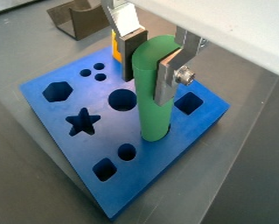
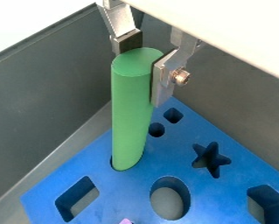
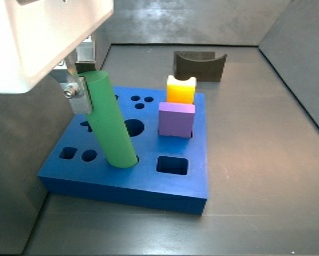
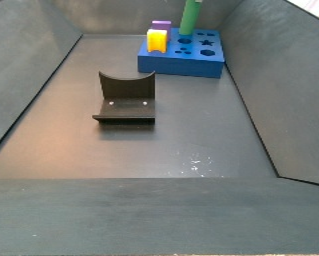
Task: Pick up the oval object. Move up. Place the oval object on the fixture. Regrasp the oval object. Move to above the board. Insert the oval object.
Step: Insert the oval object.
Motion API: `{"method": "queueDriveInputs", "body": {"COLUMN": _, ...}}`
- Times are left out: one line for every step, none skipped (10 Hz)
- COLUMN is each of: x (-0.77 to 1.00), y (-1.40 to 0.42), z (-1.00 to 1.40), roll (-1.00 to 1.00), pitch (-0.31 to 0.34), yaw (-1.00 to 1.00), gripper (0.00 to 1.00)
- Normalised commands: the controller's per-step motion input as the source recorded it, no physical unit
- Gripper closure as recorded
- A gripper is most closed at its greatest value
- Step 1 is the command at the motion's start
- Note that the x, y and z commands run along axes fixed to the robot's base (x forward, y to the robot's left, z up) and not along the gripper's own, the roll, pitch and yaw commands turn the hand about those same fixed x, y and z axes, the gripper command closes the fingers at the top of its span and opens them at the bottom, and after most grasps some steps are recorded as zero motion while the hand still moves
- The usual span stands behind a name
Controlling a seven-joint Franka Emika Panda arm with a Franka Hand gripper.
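The pincer (image 1: 151, 54) hangs above the blue board (image 1: 59, 114), its silver fingers (image 1: 167, 77) closed on the upper end of the green oval rod (image 1: 155, 96) — the same grip shows in the second wrist view (image 2: 149, 54). The rod (image 2: 129, 114) stands nearly upright, leaning slightly in a side view (image 3: 111, 120), with its lower end in one of the board's (image 3: 122, 180) holes. A yellow block (image 3: 182, 90) and a purple block (image 3: 175, 120) stand on the board's far part. The dark fixture (image 4: 124, 98) sits well apart on the floor, bare — the board (image 4: 189, 62) is in front of it.
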Motion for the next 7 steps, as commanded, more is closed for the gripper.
{"method": "queueDriveInputs", "body": {"x": 0.47, "y": -0.4, "z": -0.28, "roll": 0.15, "pitch": 0.097, "yaw": -0.11, "gripper": 1.0}}
{"method": "queueDriveInputs", "body": {"x": 0.43, "y": -0.45, "z": -0.4, "roll": 0.28, "pitch": 0.307, "yaw": -0.06, "gripper": 1.0}}
{"method": "queueDriveInputs", "body": {"x": 0.21, "y": -0.32, "z": 0.0, "roll": 0.32, "pitch": 0.469, "yaw": -0.01, "gripper": 1.0}}
{"method": "queueDriveInputs", "body": {"x": 0.15, "y": -0.29, "z": 0.0, "roll": 0.31, "pitch": 0.5, "yaw": -0.03, "gripper": 1.0}}
{"method": "queueDriveInputs", "body": {"x": 0.09, "y": -0.23, "z": 0.03, "roll": 0.3, "pitch": 0.5, "yaw": -0.05, "gripper": 1.0}}
{"method": "queueDriveInputs", "body": {"x": 0.15, "y": -0.22, "z": 0.0, "roll": 0.33, "pitch": 0.5, "yaw": -0.04, "gripper": 1.0}}
{"method": "queueDriveInputs", "body": {"x": 0.11, "y": -0.22, "z": 0.02, "roll": 0.32, "pitch": 0.5, "yaw": -0.06, "gripper": 1.0}}
